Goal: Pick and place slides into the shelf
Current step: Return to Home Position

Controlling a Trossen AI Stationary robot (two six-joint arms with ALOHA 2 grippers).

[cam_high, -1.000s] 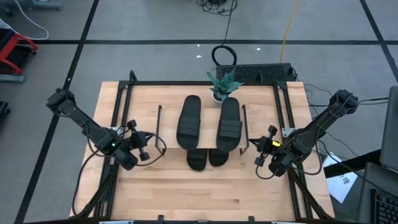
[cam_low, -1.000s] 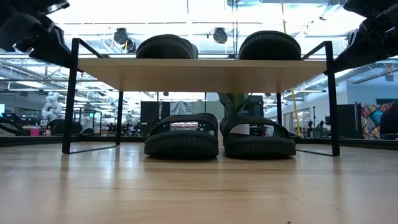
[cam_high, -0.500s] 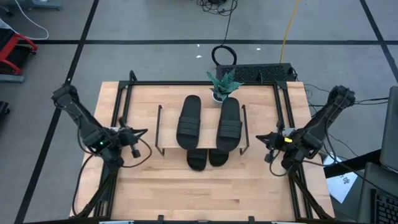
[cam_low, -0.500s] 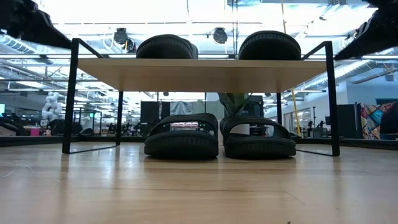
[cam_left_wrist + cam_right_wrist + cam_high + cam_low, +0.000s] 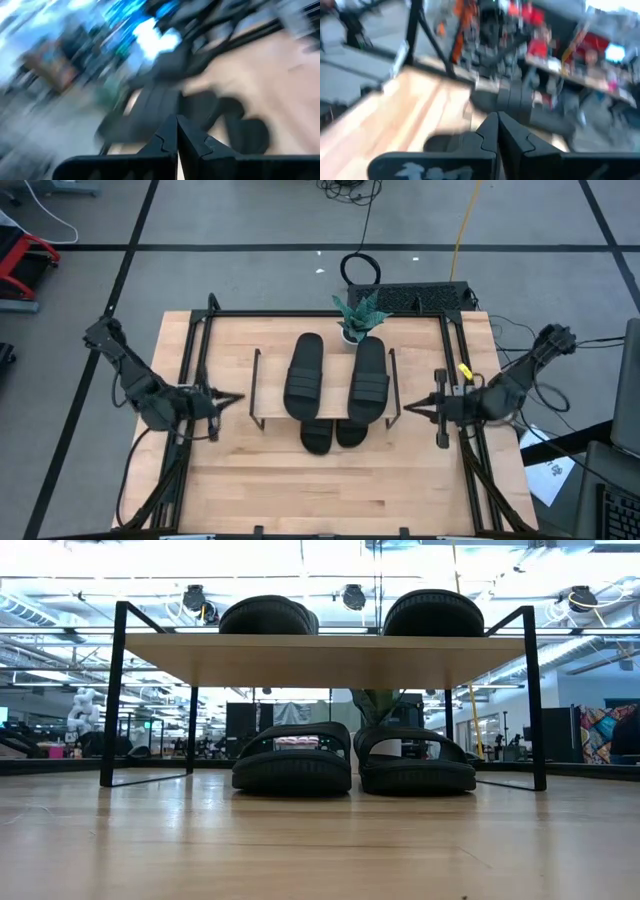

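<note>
Two black slides point(image 5: 304, 376) point(image 5: 368, 378) lie side by side on the shelf's light top board point(image 5: 325, 647). Two more slides point(image 5: 291, 758) point(image 5: 415, 760) rest on the tabletop under it, their ends point(image 5: 317, 438) sticking out at the near side. My left gripper point(image 5: 236, 396) hovers left of the shelf, shut and empty, pointing toward it. My right gripper point(image 5: 410, 409) hovers right of the shelf, also shut and empty. Both show shut in their wrist views point(image 5: 177, 131) point(image 5: 497, 125).
A small potted plant point(image 5: 357, 316) stands at the far edge, behind the shelf. Dark metal frame rails point(image 5: 196, 350) point(image 5: 455, 350) run along the table's left and right sides. Bare tabletop point(image 5: 330, 490) lies near the front edge.
Both arms have risen out of the low view. Each gripper has turned level, pointing inward toward the shelf. The slides and shelf have stayed put.
</note>
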